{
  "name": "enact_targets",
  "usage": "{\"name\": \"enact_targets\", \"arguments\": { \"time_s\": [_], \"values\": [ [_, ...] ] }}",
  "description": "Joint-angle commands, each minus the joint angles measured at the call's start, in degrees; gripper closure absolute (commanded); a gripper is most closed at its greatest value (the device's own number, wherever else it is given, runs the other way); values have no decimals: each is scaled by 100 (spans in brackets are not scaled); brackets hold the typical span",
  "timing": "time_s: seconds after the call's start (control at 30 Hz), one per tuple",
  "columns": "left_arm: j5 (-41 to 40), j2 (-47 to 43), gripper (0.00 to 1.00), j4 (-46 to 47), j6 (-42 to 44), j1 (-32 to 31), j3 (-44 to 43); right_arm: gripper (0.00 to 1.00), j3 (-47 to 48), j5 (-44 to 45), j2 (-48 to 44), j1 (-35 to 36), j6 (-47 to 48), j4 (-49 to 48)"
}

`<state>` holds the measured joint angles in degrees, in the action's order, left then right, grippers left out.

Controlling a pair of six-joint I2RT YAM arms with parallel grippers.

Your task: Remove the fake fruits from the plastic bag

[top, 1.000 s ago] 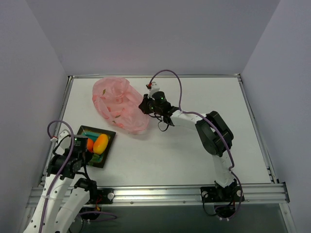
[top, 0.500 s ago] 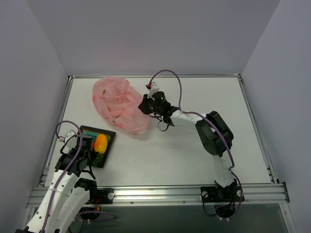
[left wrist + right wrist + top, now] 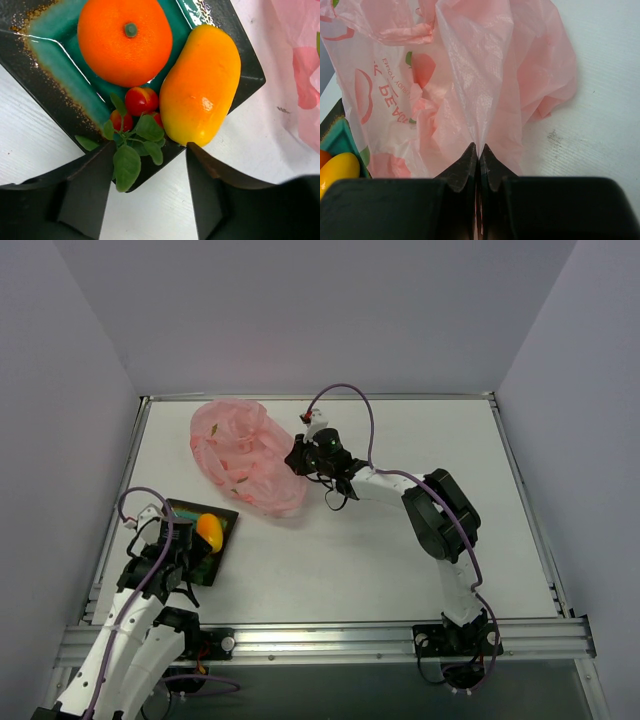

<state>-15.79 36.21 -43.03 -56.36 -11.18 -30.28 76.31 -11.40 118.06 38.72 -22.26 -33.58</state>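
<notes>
Three fake fruits lie in a dark square tray [image 3: 47, 102] with a teal inside: a round orange one [image 3: 125, 40], an oval yellow-orange one [image 3: 200, 90] and a small red piece [image 3: 141, 100] with green leaves. My left gripper [image 3: 150, 147] stands open just short of the tray's near corner, nothing between its fingers. The pink plastic bag [image 3: 240, 455] lies crumpled at the back left. At its right side my right gripper [image 3: 479, 147] is shut on a fold of the bag's film [image 3: 470, 75]. From above, only the yellow-orange fruit [image 3: 209, 531] shows beside my left gripper [image 3: 194, 556].
The tray [image 3: 224, 519] sits near the table's left front, just in front of the bag. The right arm [image 3: 430, 510] reaches across the table's middle to the bag. Grey walls close in the left, back and right sides.
My left gripper moved down and a little to the right, then opened; the red piece with leaves now lies free in the tray. The right gripper and bag have not moved.
</notes>
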Motion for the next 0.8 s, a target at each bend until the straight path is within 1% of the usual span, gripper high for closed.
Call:
{"name": "enact_targets", "arguments": {
  "time_s": [0.0,0.03,0.07,0.1,0.3,0.47,0.53,0.6,0.67,0.7,0.73,0.77],
  "values": [
    [23,-52,38,110,125,19,-179,100,121,-47,-354,48,125,-87],
    [15,-78,33,32,186,19,-215,100,129,-38,-345,57,126,-70],
    [23,-148,14,22,221,19,-250,100,129,-29,-345,57,134,-61],
    [58,-210,5,22,265,19,-346,100,129,-38,-336,57,126,-69],
    [375,-737,6,-22,687,11,-899,100,366,41,-214,57,117,62],
    [524,-887,6,136,1530,-51,-1743,100,849,-2,41,66,134,343],
    [577,-870,6,311,1968,-68,-1980,100,1174,15,217,92,134,528],
    [673,-826,6,470,2216,-69,-2271,100,1499,32,462,101,143,808],
    [770,-738,6,707,2497,-69,-2403,100,2131,-46,691,136,134,1011],
    [953,-703,6,804,2585,-69,-2473,100,2368,-55,962,162,143,1238],
    [1051,-668,6,996,2725,-69,-2491,100,2797,-55,1086,206,143,1336],
    [1148,-598,6,1085,2779,-69,-2500,100,2984,-64,1201,232,143,1406]
  ]
}}
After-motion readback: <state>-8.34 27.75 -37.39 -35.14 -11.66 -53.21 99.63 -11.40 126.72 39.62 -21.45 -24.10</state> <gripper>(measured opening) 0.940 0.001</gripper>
